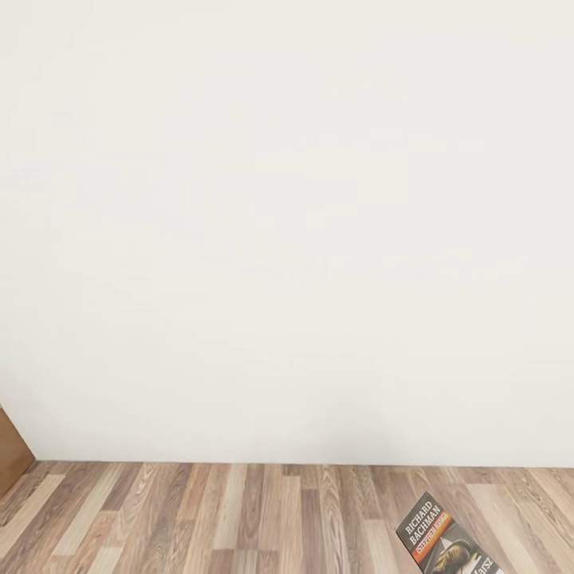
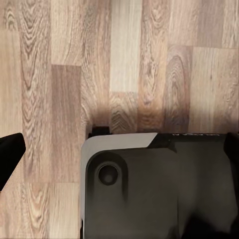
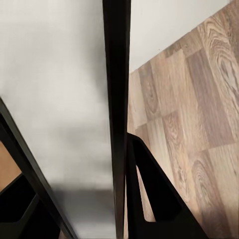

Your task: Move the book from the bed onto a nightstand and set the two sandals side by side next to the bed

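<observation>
Facing a blank white wall (image 1: 287, 223) with wood-plank floor (image 1: 239, 518) along the bottom of the head view. Book (image 1: 446, 538) at roughly 5 o'clock in that view, cover up, title band legible, cut off by the frame edge. Looks carried rather than lying on the floor, judging from the right wrist view: thin dark edge of the book (image 3: 117, 99) runs straight down between the right claw (image 3: 122, 209) fingers, one dark finger (image 3: 159, 199) tight against it, wall and floor behind. So right claw closed on the book, edge-on to its camera.

Left wrist view: looking down at floor, robot's own grey-black base (image 2: 159, 189) below, one dark fingertip (image 2: 10, 159) of the left claw at each side edge of the frame. Left claw is open; nothing seen in it.

Brown furniture corner (image 1: 12, 450) at 8 o'clock in head view, against the wall; identity unclear.

Step in hand, as a judgement: transit with book, bound for a nightstand. No bed, nightstand or sandals here.

Next move calls for: turn base/head until a nightstand comes up, keep grip firm, approach square, lower book flat onto the top, then release. Sandals after that.
</observation>
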Robot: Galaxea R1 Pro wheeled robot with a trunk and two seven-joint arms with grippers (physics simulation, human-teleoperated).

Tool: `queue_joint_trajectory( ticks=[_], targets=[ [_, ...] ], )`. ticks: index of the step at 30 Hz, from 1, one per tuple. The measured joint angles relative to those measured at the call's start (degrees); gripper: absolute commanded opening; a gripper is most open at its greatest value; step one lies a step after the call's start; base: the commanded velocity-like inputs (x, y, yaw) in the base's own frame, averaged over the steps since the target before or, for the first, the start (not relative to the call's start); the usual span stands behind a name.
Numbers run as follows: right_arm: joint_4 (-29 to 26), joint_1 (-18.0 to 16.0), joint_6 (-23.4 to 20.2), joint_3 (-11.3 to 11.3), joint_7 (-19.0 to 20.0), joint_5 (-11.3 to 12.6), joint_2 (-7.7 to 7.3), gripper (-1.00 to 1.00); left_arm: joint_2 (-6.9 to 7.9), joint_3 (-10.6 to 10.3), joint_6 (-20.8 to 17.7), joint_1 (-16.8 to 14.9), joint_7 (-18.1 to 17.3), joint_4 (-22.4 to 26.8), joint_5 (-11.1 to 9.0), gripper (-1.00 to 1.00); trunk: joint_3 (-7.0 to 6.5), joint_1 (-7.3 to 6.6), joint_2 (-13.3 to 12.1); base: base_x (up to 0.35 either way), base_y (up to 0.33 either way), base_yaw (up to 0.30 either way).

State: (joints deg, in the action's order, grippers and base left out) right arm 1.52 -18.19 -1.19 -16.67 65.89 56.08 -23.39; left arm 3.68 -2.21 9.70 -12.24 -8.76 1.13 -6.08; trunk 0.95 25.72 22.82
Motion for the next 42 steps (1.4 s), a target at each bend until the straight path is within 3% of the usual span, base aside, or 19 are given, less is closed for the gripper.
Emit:
queue_joint_trajectory(
  ticks=[14, 30, 42],
  targets=[
    [0.00, 0.00, -0.01, 0.07, 0.07, 0.12, 0.00, -1.00, 0.00, 0.00, 0.00, -0.02, -0.02, 0.05, 0.00, 1.00, 0.00, 0.01, -0.01, 0.299, 0.000, -0.010],
    [0.00, 0.01, 0.00, 0.13, 0.13, 0.32, -0.01, -1.00, -0.01, 0.00, 0.00, -0.04, -0.02, 0.00, 0.00, 1.00, -0.20, 0.03, 0.01, 0.018, 0.000, -0.279],
    [0.00, -0.01, 0.00, 0.16, 0.29, 0.34, 0.00, -1.00, 0.00, 0.08, 0.00, -0.02, 0.00, 0.00, -0.09, 1.00, -0.34, 0.00, 0.03, 0.284, 0.033, -0.085]
  ],
)
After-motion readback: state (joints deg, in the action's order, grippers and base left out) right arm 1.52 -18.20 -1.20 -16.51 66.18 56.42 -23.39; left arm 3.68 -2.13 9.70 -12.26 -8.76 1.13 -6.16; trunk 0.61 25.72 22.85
